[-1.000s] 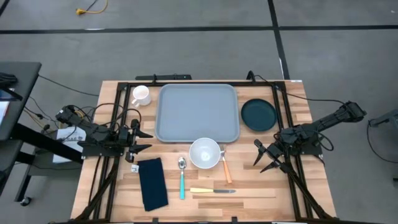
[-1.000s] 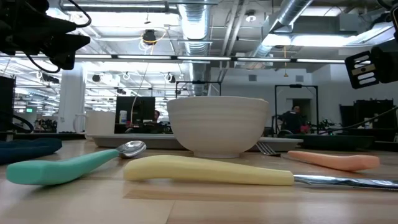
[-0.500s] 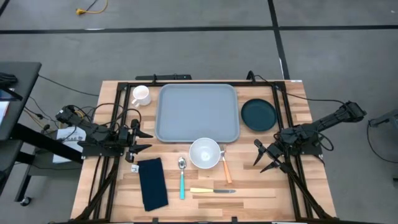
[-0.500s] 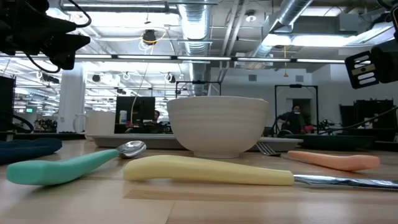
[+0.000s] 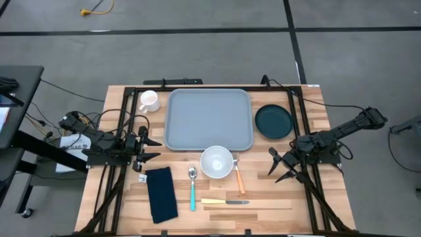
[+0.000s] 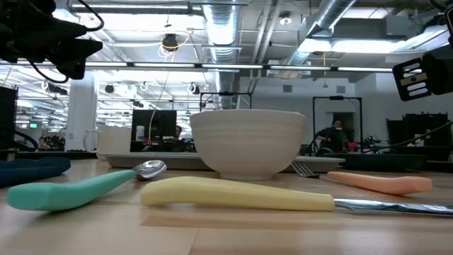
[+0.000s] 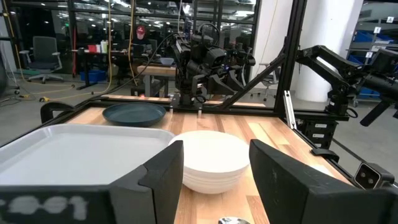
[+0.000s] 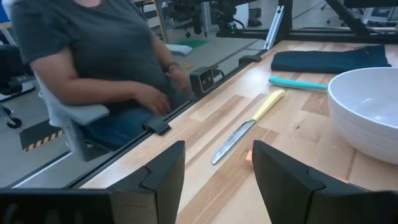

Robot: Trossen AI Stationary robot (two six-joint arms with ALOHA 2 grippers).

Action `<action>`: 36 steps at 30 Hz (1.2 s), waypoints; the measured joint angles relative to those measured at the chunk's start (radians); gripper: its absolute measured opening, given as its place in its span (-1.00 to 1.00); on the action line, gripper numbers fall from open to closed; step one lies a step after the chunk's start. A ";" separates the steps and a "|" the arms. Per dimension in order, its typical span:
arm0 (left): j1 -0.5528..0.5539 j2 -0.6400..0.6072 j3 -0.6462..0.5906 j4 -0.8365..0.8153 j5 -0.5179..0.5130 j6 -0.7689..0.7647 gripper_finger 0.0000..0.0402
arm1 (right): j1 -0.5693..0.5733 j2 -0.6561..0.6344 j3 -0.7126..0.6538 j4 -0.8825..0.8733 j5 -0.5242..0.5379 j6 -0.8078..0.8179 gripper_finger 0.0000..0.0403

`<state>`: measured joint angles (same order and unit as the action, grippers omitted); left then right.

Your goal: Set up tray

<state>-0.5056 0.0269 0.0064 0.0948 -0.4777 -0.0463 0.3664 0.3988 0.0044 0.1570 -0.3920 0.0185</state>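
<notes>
Overhead, the tray [image 5: 209, 120] lies bare in the upper middle of the frame on the wooden desk [image 5: 309, 204], with a white mug [image 5: 148, 101] just off its upper left corner and a dark round plate [image 5: 273, 121] just to its right. A white bowl [image 5: 216, 162] sits at the tray's lower edge, overlapping the rim. Below it are a teal-handled spoon [image 5: 192, 187], an orange-handled fork [image 5: 238, 176] and a yellow-handled knife [image 5: 223, 201]; a dark folded napkin [image 5: 161, 194] lies at lower left.

The left gripper [image 5: 148, 149] hangs over the desk's left edge, well apart from the tray, fingers partly open and holding nothing. The right gripper [image 5: 281, 167] waits over the right edge, below the plate, its fingers parted and empty too.

From the right wrist camera, a seated person [image 8: 93, 56] in a dark shirt is visible beyond the desk's edge.
</notes>
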 joint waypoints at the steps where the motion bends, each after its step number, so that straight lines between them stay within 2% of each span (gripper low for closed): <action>1: 0.000 0.000 0.000 0.000 0.000 0.000 -0.14 | 0.000 0.000 0.000 0.000 0.000 0.000 -0.12; 13: 0.000 0.000 0.000 0.000 0.000 0.000 -0.14 | 0.000 0.000 0.000 0.000 0.000 0.000 -0.12; 16: 0.002 0.000 0.000 0.024 -0.034 0.017 -0.14 | 0.000 0.000 0.000 0.000 0.000 0.000 -0.12; 21: 0.002 0.000 0.000 0.146 -0.045 -0.145 -0.14 | 0.000 0.000 0.000 0.000 0.000 0.000 -0.12; 25: 0.002 -0.001 0.000 0.200 -0.052 -0.175 -0.14 | 0.000 0.000 0.000 0.000 0.000 0.000 -0.12; 32: 0.002 -0.001 0.000 0.371 -0.192 -0.036 -0.14 | 0.000 0.000 0.000 0.000 0.000 0.000 -0.12; 36: 0.007 -0.001 -0.001 0.609 -0.305 0.162 -0.14 | 0.000 0.000 0.000 0.000 0.000 0.000 -0.12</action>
<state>-0.4984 0.0260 0.0059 0.7040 -0.7822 0.1155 0.3664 0.3985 0.0048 0.1570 -0.3923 0.0185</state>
